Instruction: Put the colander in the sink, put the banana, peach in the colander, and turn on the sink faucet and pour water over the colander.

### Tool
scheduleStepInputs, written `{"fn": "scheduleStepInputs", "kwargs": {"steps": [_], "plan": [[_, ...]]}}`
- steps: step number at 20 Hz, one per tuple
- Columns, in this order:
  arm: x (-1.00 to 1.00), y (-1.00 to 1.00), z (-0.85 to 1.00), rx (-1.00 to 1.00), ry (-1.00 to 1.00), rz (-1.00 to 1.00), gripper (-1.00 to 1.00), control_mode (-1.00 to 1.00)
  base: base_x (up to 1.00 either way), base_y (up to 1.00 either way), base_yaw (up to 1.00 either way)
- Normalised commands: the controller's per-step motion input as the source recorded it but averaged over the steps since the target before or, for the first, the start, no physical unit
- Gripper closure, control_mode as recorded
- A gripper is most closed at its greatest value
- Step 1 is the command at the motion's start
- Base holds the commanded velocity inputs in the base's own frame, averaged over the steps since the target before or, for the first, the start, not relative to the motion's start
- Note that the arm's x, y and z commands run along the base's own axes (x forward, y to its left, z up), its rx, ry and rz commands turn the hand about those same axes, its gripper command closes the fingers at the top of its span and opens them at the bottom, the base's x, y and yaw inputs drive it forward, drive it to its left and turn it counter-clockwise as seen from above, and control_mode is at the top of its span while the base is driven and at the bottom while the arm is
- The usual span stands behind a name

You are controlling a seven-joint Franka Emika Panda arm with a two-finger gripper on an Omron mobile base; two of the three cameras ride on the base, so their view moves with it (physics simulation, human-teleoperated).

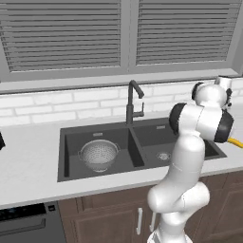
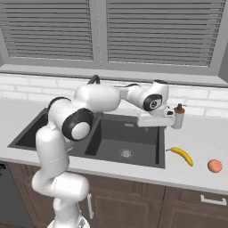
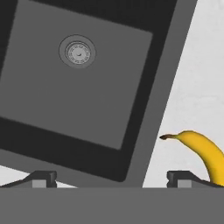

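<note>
Dark grey sink [image 1: 142, 147]: double basin set into the pale counter [image 2: 196, 142]; a round metal drain [image 3: 77, 51] sits in the right basin floor.
Colander [image 1: 98, 154]: silver, perforated, upright on the floor of the left basin.
Sink faucet [image 1: 133, 102]: gooseneck, standing behind the divider between the two basins.
Banana [image 2: 181, 155]: yellow, lying flat on the counter just beside the sink's right rim, stem end toward the sink.
Peach [image 2: 214, 165]: orange-pink, resting on the counter to the right of the banana, apart from it.
Soap dispenser [image 2: 178, 116]: small bottle on the counter behind the sink's right corner.
Gripper [image 3: 113, 178]: fingers spread wide, nothing between them; positioned above the sink's right rim, one fingertip [image 3: 41, 178] over the basin edge, the other near the banana.
Arm: extended rightward over the right basin.
</note>
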Motion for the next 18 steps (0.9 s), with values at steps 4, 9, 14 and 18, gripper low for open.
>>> {"fn": "scheduleStepInputs", "kwargs": {"steps": [4,9,14,18], "plan": [[0.00,-0.79,-0.11,0.05,0.02,-0.03,-1.00,-1.00,0.00,0.00,0.00],[-0.09,-0.41,-0.27,0.02,0.00,0.01,-1.00,-1.00,0.00,0.00,0.00],[-0.04,-0.02,-0.48,0.00,0.01,0.04,-1.00,-1.00,0.00,0.00,0.00],[0.00,0.00,-0.48,-0.03,0.10,0.05,-1.00,-1.00,0.00,0.00,0.00]]}}
